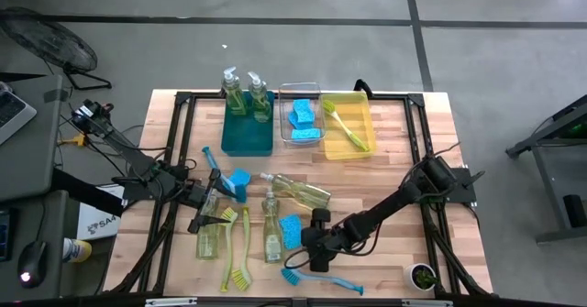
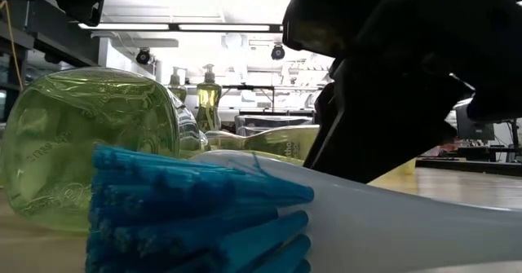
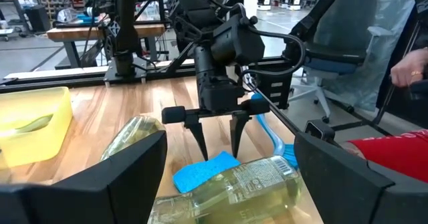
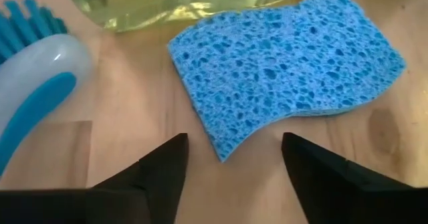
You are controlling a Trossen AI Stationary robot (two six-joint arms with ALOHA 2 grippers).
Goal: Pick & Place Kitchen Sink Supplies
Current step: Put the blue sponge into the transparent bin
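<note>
Right wrist view: the right gripper is positioned directly above a blue sponge lying flat on the wooden table. Its fingers are spread and grasp nothing; the near corner of the sponge lies between the fingertips.

Hazards are noted as follows. A soap bottle lies on its side just beyond the sponge, apparently touching its far edge. If the fingers are driven too far forward, the bottle is likely to be nudged and may roll. A blue dish brush lies just beside one finger and could be caught during closing. Because only a corner is straddled, the soft sponge may fold or slip free.

The left gripper is held with fingers apart over another lying bottle, well apart from the right gripper.
</note>
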